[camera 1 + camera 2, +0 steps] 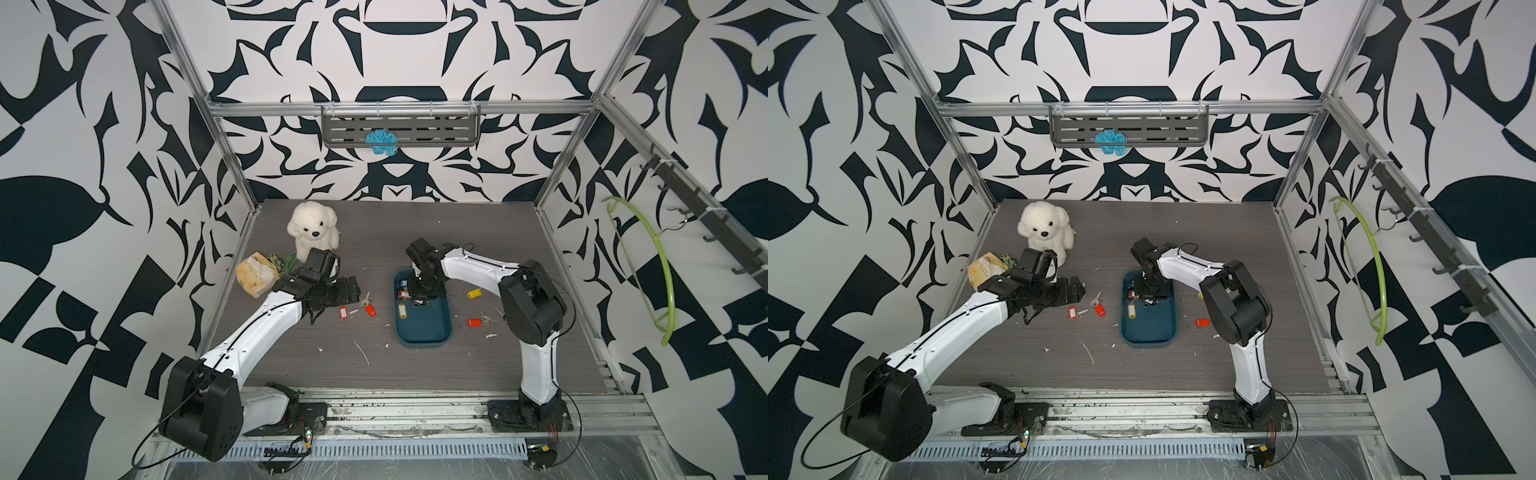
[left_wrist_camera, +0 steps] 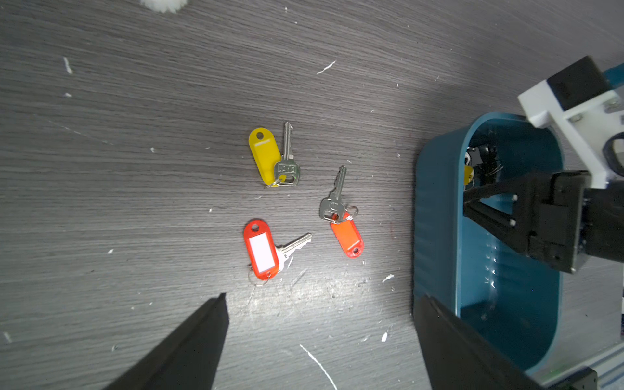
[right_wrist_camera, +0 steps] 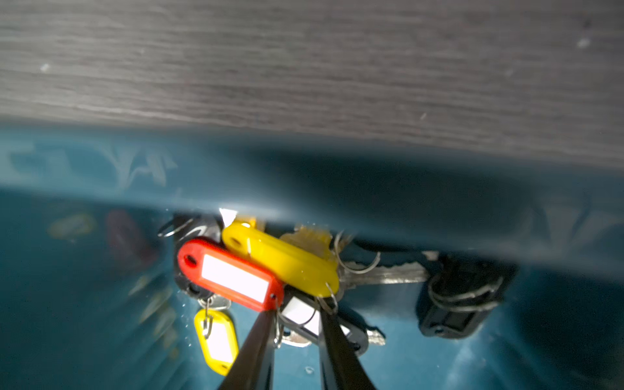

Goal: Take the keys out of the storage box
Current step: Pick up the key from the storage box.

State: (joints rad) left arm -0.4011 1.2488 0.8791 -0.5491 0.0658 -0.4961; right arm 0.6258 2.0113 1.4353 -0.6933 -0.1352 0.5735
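The keys (image 1: 405, 293) were seen heaped at the storage box's (image 1: 424, 332) twelve o'clock end in both top views. In the left wrist view, the left hand (image 2: 322, 299) was held wide; in the right wrist view, the right hand (image 3: 296, 315) was set narrow by a black tag (image 3: 297, 309), grip unclear.

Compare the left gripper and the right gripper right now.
The left gripper has jaws wide apart; the right gripper holds them narrow. The left is by three keys lying on the table beside the storage box; the right is down inside the box, at the key pile. Both are black and two-fingered.
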